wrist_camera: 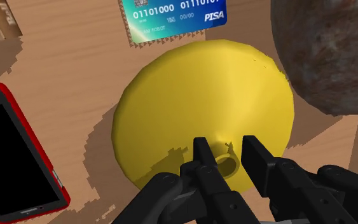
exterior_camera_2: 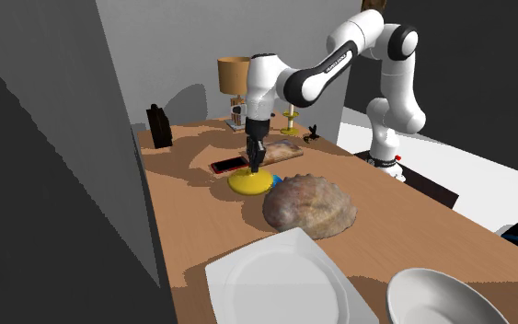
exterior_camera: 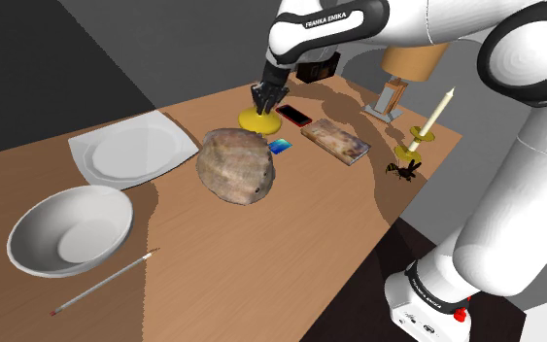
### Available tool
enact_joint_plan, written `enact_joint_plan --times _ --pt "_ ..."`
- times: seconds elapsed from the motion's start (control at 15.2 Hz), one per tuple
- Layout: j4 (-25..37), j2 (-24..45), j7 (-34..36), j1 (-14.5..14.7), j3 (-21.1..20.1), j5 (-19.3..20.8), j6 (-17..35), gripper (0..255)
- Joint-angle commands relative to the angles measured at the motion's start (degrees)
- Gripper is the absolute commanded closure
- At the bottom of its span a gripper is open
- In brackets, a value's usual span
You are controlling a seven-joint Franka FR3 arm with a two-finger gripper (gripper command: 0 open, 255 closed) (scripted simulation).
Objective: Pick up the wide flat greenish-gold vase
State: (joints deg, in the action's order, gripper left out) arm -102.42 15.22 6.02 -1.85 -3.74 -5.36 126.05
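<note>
Two black fingers [wrist_camera: 203, 156] of the gripper [wrist_camera: 227, 151] are clenched on the short neck of the vase [wrist_camera: 196, 95]. One such vase is counted: it is drawn plain yellow, wide and flat, and it rests on the wooden table [exterior_camera: 261, 262], toward the far edge in the shoulder view.

The grasp is judged to be made and the lift to be the step in hand. A straight, slow rise is advised, since the neck is small and the broad base could swing or slip if the hand were tilted. Firm pressure should be held until the base is off the wood.

Just beside the vase, one bank card [wrist_camera: 174, 16], one red-edged phone [wrist_camera: 12, 153] and one mottled brown stone [wrist_camera: 336, 51] are counted; none of them should be brushed on the way up. A little farther off, one patterned book [exterior_camera: 336, 139] is seen. Beyond it, one candle [exterior_camera: 434, 115] on its holder, one small insect figure [exterior_camera: 402, 171] and one lamp [exterior_camera_2: 234, 74] are counted. Well apart, at the table's other end, one square white plate [exterior_camera: 86, 146], one grey bowl [exterior_camera: 67, 233] and one pencil [exterior_camera: 101, 285] are laid.
</note>
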Motion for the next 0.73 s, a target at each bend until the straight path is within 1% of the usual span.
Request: enact_joint_plan --times 0.0,0.66 --pt "0.76 -0.56 0.12 -0.01 0.01 0.05 -1.31 255" --pt "6.08 -2.36 0.75 -0.05 0.05 0.28 -8.4 255"
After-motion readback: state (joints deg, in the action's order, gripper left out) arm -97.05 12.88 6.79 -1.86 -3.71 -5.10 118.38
